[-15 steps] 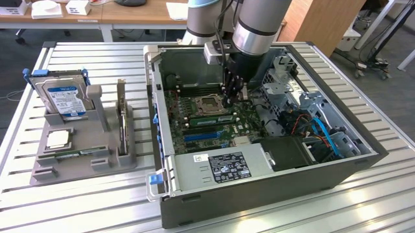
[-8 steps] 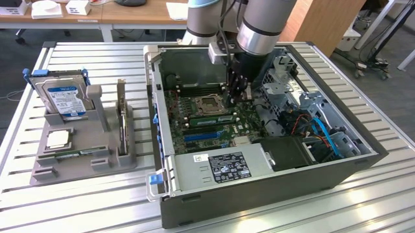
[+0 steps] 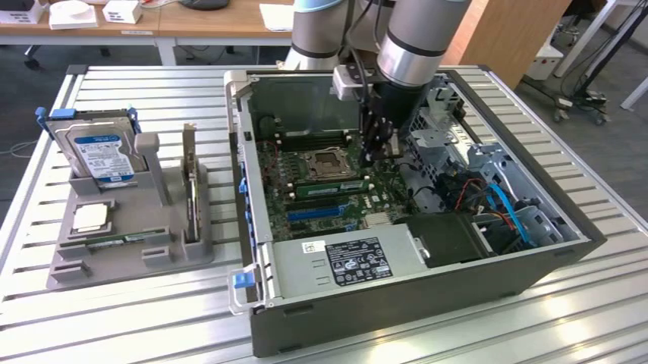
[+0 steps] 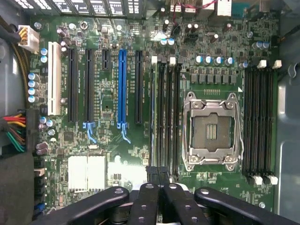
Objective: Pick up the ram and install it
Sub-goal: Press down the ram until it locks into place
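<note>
Ram sticks number two. One ram [image 3: 329, 185] stands in a motherboard [image 3: 273, 171] slot beside the single CPU socket [image 3: 326, 162], inside the one open computer case [image 3: 405, 303] on the bench's [image 3: 121, 318] middle. The other stick [image 3: 124, 240] stands on its long edge in the gray fixture [image 3: 102, 262] near the bench's edge at the exterior view's left, where one hard drive [image 3: 99, 154] and one expansion card [image 3: 190, 178] stand upright. My gripper [image 3: 377, 152] is clenched with nothing visible between its fingers. It hovers at the end of that four-slot bank, and I cannot tell whether it touches the ram. A second bank of four slots [image 4: 258, 122] lies on the socket's other side.
</note>
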You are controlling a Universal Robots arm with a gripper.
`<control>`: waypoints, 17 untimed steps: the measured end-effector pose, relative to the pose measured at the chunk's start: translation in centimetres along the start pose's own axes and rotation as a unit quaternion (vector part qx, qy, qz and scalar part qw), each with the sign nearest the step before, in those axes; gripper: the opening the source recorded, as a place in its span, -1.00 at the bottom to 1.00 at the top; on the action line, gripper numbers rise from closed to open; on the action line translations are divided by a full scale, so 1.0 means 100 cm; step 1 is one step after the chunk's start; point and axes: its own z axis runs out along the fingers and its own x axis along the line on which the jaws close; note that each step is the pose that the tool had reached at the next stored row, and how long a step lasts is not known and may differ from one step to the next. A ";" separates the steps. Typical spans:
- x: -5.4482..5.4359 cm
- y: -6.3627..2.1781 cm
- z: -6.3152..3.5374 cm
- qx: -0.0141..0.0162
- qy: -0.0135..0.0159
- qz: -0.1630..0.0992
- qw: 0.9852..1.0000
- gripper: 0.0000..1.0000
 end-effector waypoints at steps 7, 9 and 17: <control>0.000 -0.0093 -0.0002 0.000 0.000 0.000 1.000 -0.80; 0.000 -0.0112 -0.0002 0.000 0.000 0.000 1.000 -0.80; 0.000 -0.0120 0.0009 0.000 0.000 0.000 1.000 -0.80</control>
